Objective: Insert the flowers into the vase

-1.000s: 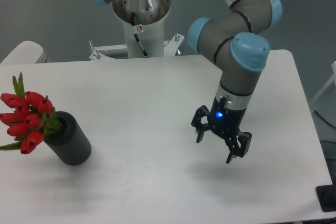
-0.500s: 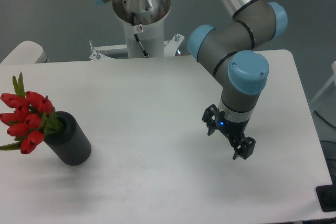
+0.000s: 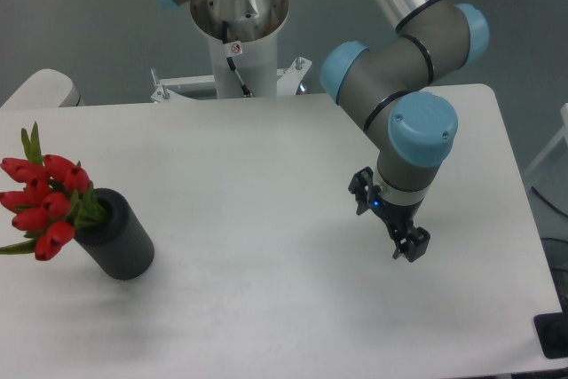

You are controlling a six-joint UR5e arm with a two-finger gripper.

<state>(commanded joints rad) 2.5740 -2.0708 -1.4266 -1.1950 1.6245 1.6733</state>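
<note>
flowers (image 3: pixel 43 204) sit stems-down in vase (image 3: pixel 122 239), counter's left side. tool (image 3: pixel 388 224) hangs well apart to right, empty; jaw gap can't tell.

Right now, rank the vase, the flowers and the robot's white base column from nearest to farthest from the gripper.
From the gripper, in the fixed camera view:
1. White base column, at the table's far edge.
2. Vase, at the left of the table.
3. Flowers, sticking out of the vase's top, farther left.
</note>
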